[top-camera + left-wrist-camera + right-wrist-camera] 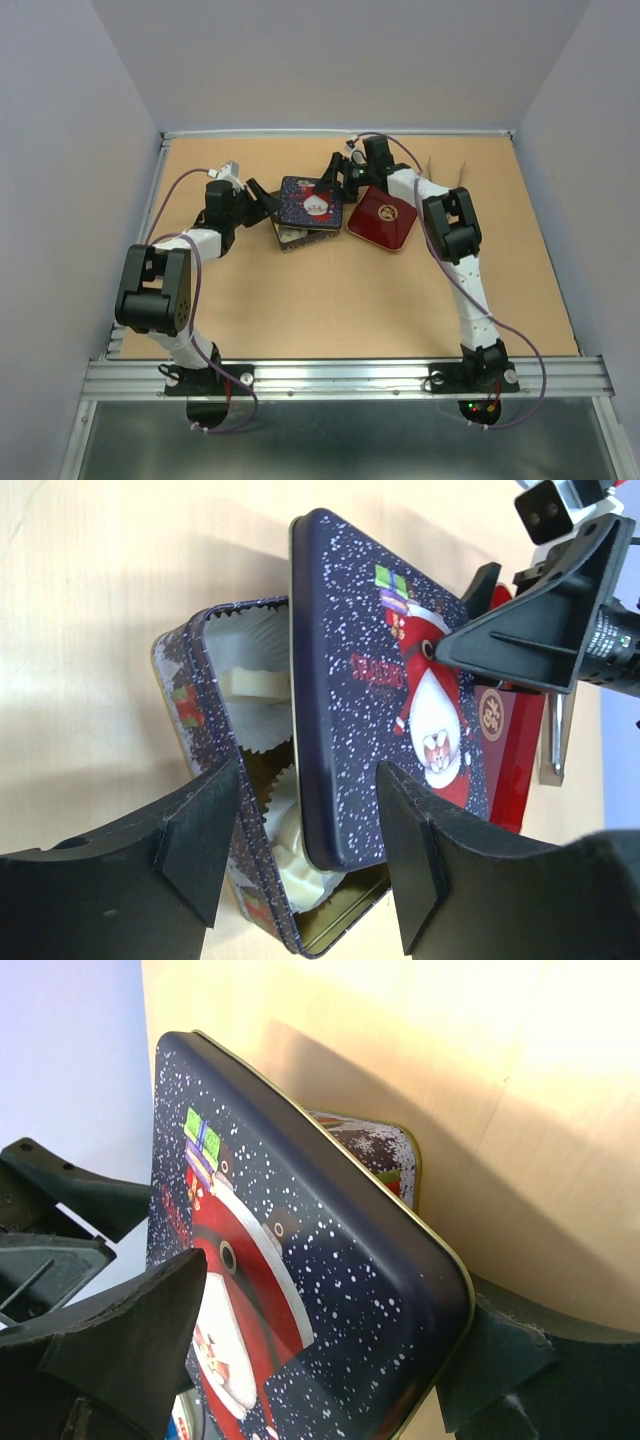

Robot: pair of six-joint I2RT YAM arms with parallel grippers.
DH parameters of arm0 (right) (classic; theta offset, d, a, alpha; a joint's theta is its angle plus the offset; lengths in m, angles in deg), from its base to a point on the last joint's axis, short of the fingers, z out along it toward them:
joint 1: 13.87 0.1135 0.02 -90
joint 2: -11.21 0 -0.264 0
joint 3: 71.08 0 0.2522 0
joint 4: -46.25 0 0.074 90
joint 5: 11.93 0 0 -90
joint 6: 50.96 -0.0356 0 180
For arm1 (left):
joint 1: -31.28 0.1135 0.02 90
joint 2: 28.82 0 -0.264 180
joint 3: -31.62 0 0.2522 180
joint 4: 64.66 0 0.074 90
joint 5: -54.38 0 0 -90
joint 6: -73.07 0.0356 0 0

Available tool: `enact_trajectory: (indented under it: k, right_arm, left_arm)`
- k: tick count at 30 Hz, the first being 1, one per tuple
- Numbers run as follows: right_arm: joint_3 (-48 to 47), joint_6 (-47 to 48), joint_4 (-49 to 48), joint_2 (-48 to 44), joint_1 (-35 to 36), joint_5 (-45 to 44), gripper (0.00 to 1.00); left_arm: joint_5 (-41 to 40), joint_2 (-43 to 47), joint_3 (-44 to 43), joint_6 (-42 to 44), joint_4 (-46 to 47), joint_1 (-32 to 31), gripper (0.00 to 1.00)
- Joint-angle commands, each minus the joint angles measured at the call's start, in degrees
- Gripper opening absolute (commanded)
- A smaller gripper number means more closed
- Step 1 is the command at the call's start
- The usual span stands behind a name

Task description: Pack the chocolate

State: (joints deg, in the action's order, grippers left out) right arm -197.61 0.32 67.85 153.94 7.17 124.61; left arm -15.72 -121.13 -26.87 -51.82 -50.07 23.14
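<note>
The chocolate shows as cream-white lumps (245, 685) in frilled white paper cups (255, 640) inside a dark snowy tin (185, 700). A navy Santa lid (350, 680) lies tilted over the tin and leaves its near side uncovered. My left gripper (305, 855) is open, its fingers straddling the near corner of tin and lid. My right gripper (330, 1345) is open around the lid (300, 1260), with one finger touching the lid's corner. From above, the lid (310, 202) sits askew on the tin (288, 237), between the left gripper (265, 205) and the right gripper (335, 180).
A red tray (383, 217) with a gold emblem lies just right of the tin, under the right arm. In the left wrist view the right gripper's black finger (530, 620) reaches over the lid's far edge. The tan tabletop (300, 310) is walled at the back and sides.
</note>
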Motion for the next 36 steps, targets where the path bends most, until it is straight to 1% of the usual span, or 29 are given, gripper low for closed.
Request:
enact_trajectory:
  k: [1,19,30,36]
  right_arm:
    - [-4.6,2.5,2.1,0.9,0.9,-0.3,0.88]
    - [-10.4,7.7,6.4,1.5,2.8,-0.7,0.89]
    - [-15.5,11.1,12.5,3.7,5.4,-2.7,0.89]
    - [-16.1,13.2,14.8,3.4,6.6,-4.2,0.9]
  left_arm:
    - [2.2,-0.8,-2.0,0.0,3.5,0.3,0.68]
    - [3.7,-2.9,-2.8,-0.3,4.2,0.2,0.68]
    - [4.5,-2.7,-2.6,-0.3,4.8,0.2,0.68]
    - [5.3,-2.7,-2.7,-0.3,5.1,0.2,0.68]
